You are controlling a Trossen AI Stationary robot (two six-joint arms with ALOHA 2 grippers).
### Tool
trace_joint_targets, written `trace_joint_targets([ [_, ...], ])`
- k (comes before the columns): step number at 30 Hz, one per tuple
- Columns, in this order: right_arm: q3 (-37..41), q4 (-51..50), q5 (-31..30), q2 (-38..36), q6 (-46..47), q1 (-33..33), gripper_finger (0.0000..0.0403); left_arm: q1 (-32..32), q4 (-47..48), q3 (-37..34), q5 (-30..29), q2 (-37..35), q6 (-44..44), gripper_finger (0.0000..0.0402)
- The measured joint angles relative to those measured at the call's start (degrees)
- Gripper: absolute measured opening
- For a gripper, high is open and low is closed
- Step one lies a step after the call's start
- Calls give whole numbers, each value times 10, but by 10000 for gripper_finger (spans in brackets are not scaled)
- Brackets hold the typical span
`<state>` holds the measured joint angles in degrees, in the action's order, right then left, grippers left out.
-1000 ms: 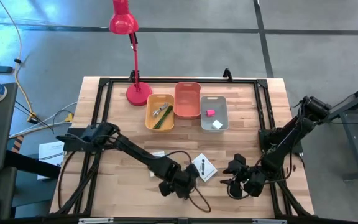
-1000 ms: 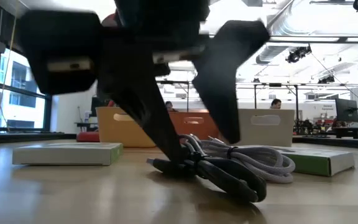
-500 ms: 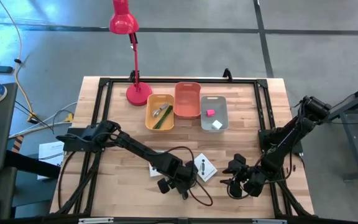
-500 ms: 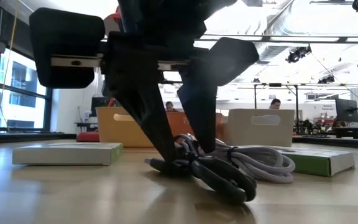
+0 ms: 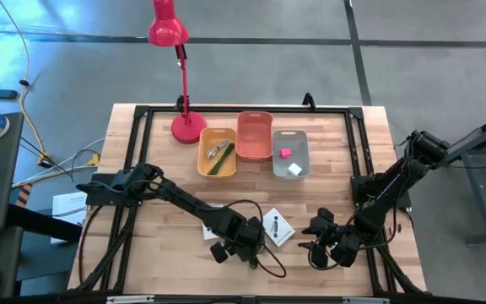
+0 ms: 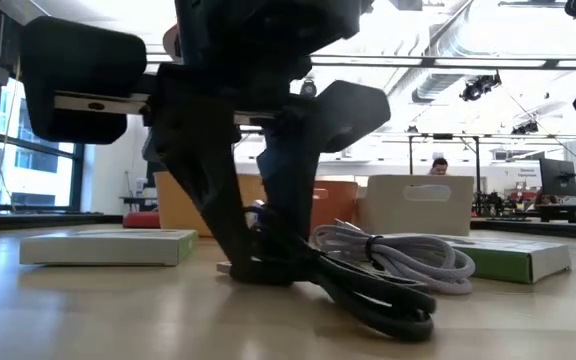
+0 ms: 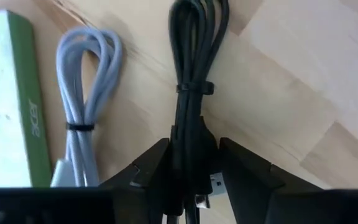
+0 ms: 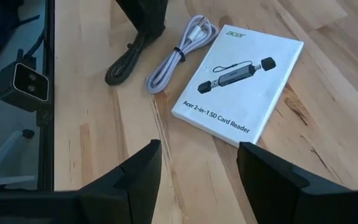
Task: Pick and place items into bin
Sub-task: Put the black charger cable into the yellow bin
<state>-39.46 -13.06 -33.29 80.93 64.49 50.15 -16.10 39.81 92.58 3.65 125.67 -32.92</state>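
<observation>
On bare tabletop (image 5: 159,245), left end effector (image 7: 188,163) pinches black cable (image 7: 191,74); right end effector (image 8: 194,165) spread.

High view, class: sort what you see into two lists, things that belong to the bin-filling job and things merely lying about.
Part of the job:
- black cable, held in the left gripper
- grey cable
- white card-reader box
- yellow bin, orange bin, grey bin

Lying about:
- red desk lamp
- right gripper, waiting open
</observation>
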Motion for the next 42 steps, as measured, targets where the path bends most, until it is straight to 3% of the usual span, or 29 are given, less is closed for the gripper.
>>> trace_joint_targets([
  [5, 0, 0, -8, 0, 0, 0, 199, 0, 9, 0, 5, 0, 19, 108],
  [13, 0, 0, -8, 0, 0, 0, 199, 8, 10, 1, 10, -2, 70, 14],
  [20, 0, -1, -8, 0, 0, 0, 199, 11, 39, 36, 2, 3, 100, 32],
  [26, 0, -12, -8, 0, -2, 0, 199, 12, 103, 99, -25, 3, 103, 9],
  [35, 0, -26, -8, 0, -4, 0, 199, 20, 238, 203, -107, 2, 92, 14],
  [42, 0, -27, -10, 0, -4, 0, 199, 52, 373, 277, -214, 2, 90, 13],
])
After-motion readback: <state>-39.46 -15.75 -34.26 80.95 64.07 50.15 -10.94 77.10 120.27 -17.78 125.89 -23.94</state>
